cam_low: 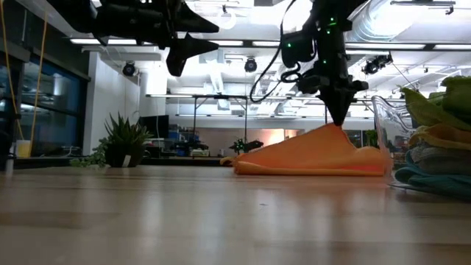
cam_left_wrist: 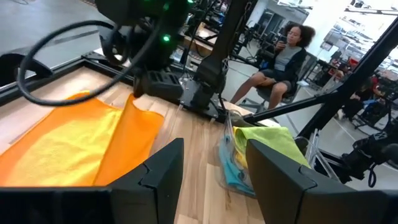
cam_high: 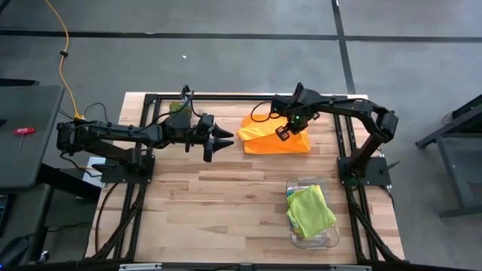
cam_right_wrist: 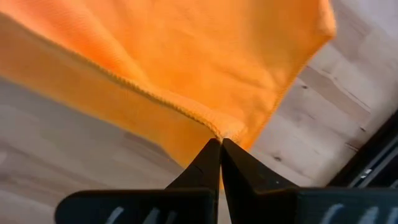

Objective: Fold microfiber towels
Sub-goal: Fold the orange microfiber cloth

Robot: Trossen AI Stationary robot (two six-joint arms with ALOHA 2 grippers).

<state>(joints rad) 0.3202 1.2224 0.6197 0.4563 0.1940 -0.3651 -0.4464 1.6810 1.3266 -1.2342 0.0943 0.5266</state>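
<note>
1. the orange towel (cam_high: pixel 273 138) lies on the far part of the wooden worktop (cam_high: pixel 218 203), partly folded, with one edge lifted into a low peak (cam_low: pixel 335 131) as the low view shows.
2. the right gripper (cam_high: pixel 284 133) sits over the middle of the orange towel; in its wrist view its fingers (cam_right_wrist: pixel 205 163) are pressed together, pinching the hemmed edge of the orange cloth (cam_right_wrist: pixel 186 74) at their tips.
3. the left gripper (cam_high: pixel 223 141) hangs above the worktop just beside the towel's left edge, not touching it; its fingers (cam_left_wrist: pixel 158 171) stand partly apart with nothing between them.
4. a clear plastic bin (cam_high: pixel 325 239) stands on the near right of the worktop, well apart from the orange towel; a lime green towel (cam_high: pixel 309 208) lies on top of it.
5. in the low view more cloths show stacked in the bin, a teal towel (cam_low: pixel 434 180) lowest among those visible.
6. a small dark-green plant clump (cam_high: pixel 180 110) sits at the far edge of the worktop, behind the left arm.
7. beyond the worktop, the left wrist view shows a seated person (cam_left_wrist: pixel 283 59) in the room.
</note>
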